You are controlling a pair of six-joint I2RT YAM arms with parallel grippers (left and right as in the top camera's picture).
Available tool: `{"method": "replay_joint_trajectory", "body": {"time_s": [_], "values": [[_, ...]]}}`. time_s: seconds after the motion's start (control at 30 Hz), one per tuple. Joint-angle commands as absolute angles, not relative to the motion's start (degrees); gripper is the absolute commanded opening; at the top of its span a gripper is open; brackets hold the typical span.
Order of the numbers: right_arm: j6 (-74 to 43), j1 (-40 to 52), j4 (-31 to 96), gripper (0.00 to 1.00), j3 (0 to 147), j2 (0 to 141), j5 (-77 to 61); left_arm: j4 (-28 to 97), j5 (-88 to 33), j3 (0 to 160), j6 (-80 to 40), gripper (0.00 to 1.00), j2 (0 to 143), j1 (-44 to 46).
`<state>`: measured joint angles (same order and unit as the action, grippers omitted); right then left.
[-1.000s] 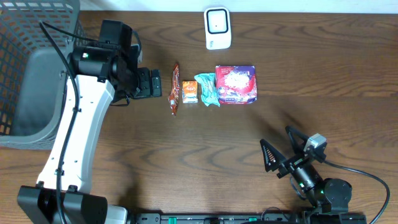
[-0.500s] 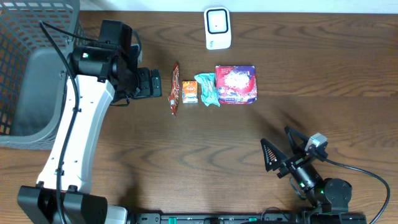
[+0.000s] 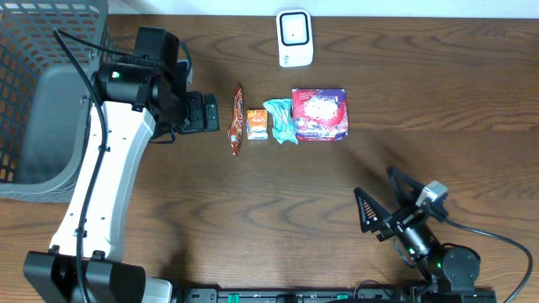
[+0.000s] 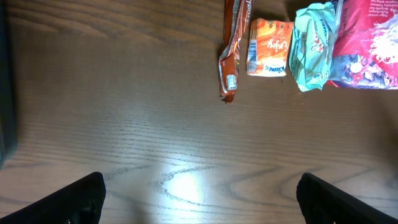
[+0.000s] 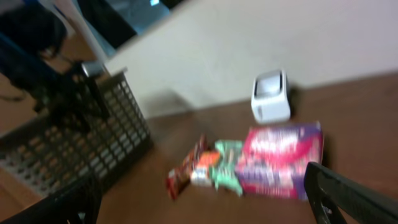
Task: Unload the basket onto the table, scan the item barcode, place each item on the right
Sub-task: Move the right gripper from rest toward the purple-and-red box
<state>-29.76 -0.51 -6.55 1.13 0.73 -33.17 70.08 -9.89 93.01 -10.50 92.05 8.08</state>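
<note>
Our left gripper (image 3: pixel 210 113) hovers with jaws wide and nothing in them, just at 9 o'clock of the bar (image 3: pixel 237 120). We judge it is lined up to take the first of the row: bar, orange pack (image 3: pixel 258 124), teal packet (image 3: pixel 280 120), box (image 3: pixel 320 114). The scanner (image 3: pixel 295 38) stands at 12 o'clock of them, within reach for a barcode. Our right gripper (image 3: pixel 383 199) is starting to move, released, at 5 o'clock. The basket (image 3: pixel 21 50) at 9 o'clock shows no items, though part of it is hidden.

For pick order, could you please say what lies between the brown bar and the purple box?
In the overhead view: an orange pack, then a teal packet.
</note>
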Motion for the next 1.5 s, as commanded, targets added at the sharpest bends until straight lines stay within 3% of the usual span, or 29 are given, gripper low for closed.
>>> {"method": "replay_joint_trajectory", "body": {"time_s": [0.0, 0.23, 0.5, 1.03, 1.47], "values": [[-30.3, -0.3, -8.5, 0.99, 5.3, 0.7, -28.2, 70.2, -8.9, 92.3, -10.8, 0.98, 92.2, 8.1], [-23.1, -0.3, -8.2, 0.99, 14.1, 5.0, -25.6, 70.2, -8.9, 92.3, -10.8, 0.98, 92.2, 8.1], [-14.0, -0.3, -2.6, 0.99, 27.2, 23.1, -27.8, 70.2, -8.9, 92.3, -10.8, 0.98, 92.2, 8.1], [1.9, 3.2, 48.7, 0.99, 73.1, 75.3, -26.2, 70.2, -8.9, 92.3, -10.8, 0.98, 92.2, 8.1], [1.7, 5.7, 46.7, 0.99, 76.1, 90.8, -26.9, 70.2, -8.9, 92.3, -10.8, 0.98, 92.2, 8.1]]}}
